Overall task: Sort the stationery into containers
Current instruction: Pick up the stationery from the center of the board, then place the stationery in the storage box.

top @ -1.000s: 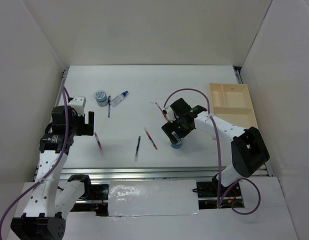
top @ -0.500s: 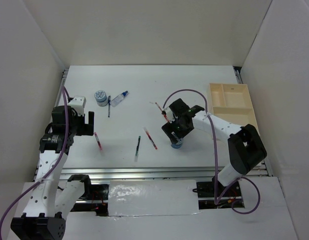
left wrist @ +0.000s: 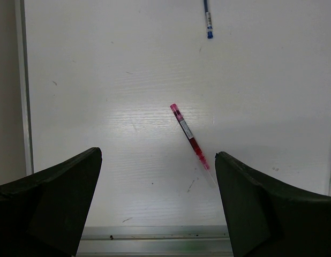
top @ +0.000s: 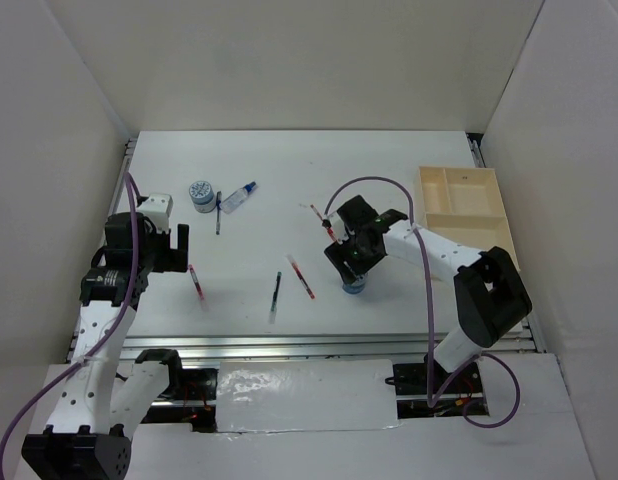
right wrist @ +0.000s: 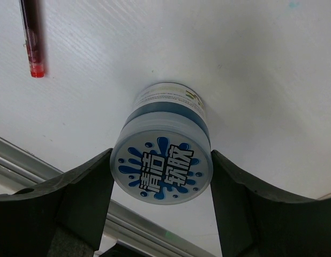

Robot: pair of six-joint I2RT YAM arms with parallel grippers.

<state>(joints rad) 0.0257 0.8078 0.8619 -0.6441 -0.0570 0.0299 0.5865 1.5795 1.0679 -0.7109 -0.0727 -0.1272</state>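
A round blue-and-white jar stands on the white table at centre right. My right gripper is over it, a finger pressed against each side of its lid. A red pen lies just beyond. My left gripper hangs open over the left side, and a red pen lies on the table between its fingers. A second jar, a white bottle with a blue cap and a dark pen lie far left. The beige tray sits at right.
Three more pens lie mid-table: a dark one, a red one and a red one by the right arm. A metal rail runs along the near edge. White walls enclose the table.
The right gripper's fingers have closed in from wide open until they meet the jar's sides. The left arm has stayed still.
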